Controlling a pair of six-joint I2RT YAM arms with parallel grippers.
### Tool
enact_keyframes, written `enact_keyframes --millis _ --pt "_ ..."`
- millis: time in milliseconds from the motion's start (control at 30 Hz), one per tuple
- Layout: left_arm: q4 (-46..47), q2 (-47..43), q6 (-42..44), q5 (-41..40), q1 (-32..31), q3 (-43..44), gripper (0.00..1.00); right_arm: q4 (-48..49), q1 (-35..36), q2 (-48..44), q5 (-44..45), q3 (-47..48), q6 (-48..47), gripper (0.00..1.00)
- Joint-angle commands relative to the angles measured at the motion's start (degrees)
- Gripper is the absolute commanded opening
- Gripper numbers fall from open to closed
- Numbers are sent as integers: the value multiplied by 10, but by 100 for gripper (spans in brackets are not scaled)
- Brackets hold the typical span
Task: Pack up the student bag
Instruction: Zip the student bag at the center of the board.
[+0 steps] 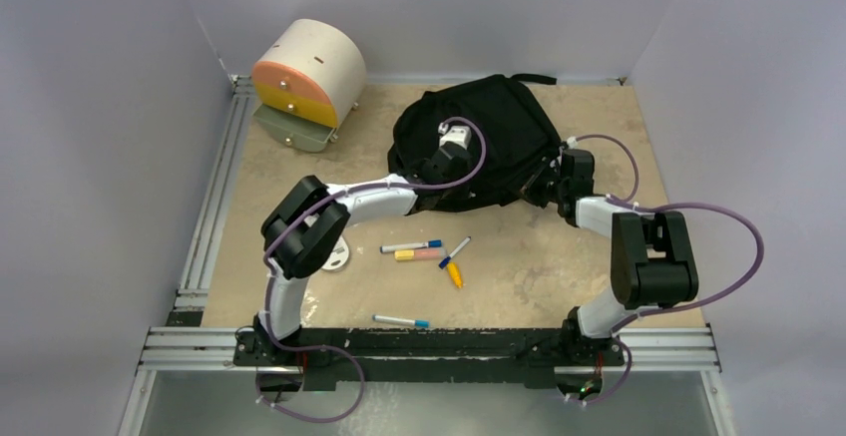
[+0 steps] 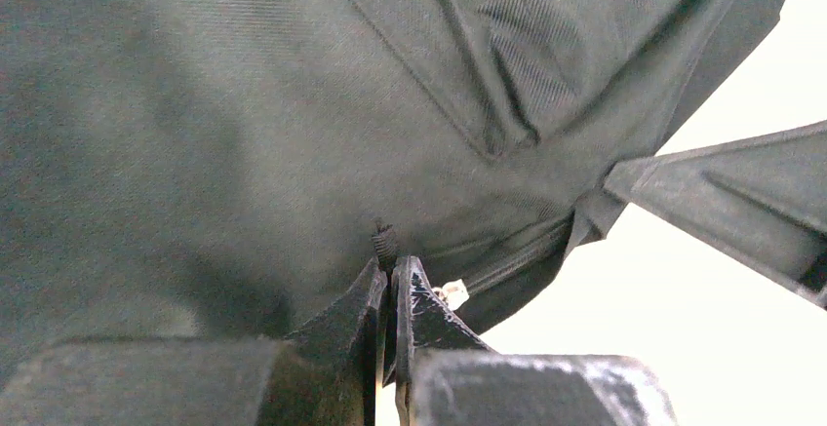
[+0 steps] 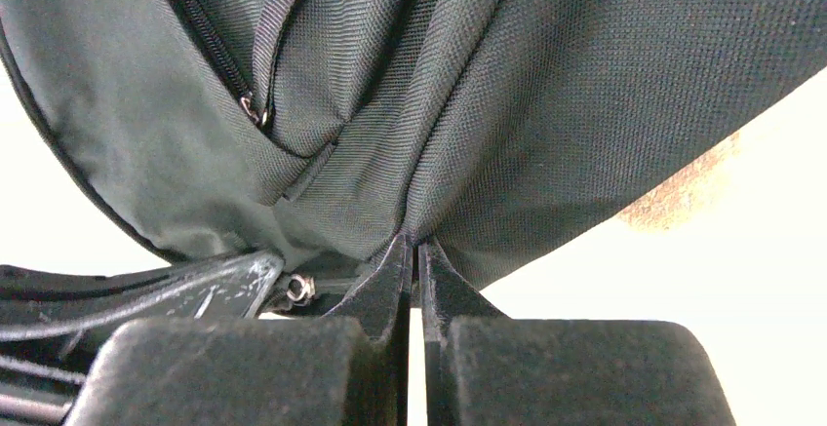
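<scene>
The student bag [image 1: 509, 127], black and soft, lies at the back centre of the table. My left gripper [image 1: 444, 162] rests on its left part. In the left wrist view the left gripper [image 2: 392, 265] is shut on a small ribbed black pull cord [image 2: 384, 243] beside a zipper line [image 2: 517, 255] of the bag [image 2: 244, 104]. My right gripper [image 1: 547, 182] sits at the bag's right edge. The right wrist view shows this gripper [image 3: 415, 246] shut on a pinched fold of the bag's fabric [image 3: 546, 85], near a zipped pocket with a strap pull [image 3: 273, 17].
A cream-and-orange cylindrical drawer box [image 1: 309, 77] stands at the back left, with its lowest drawer pulled out. Several markers lie in front of the bag: a blue-capped one [image 1: 410, 247], a pink one [image 1: 419, 254], a yellow one [image 1: 455, 275], and another [image 1: 401, 321] near the front rail. A white round thing [image 1: 336, 256] lies by the left elbow.
</scene>
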Motion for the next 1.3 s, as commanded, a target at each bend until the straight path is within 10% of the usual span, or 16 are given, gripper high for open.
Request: enact_keyframes --millis 0,800,1133,1267 --pt "10 -81 99 -91 5 -45 0 -16 -8 -26 75 -6 2 0" --pt "-45 -262 125 -161 63 -176 0 -78 -66 -54 164 37 -36 0" --pt "-12 -242 176 -60 64 -131 0 -46 -52 -177 50 30 -132 51" --pt "-19 -234 179 -23 64 -111 0 -19 15 -216 34 29 -182 55"
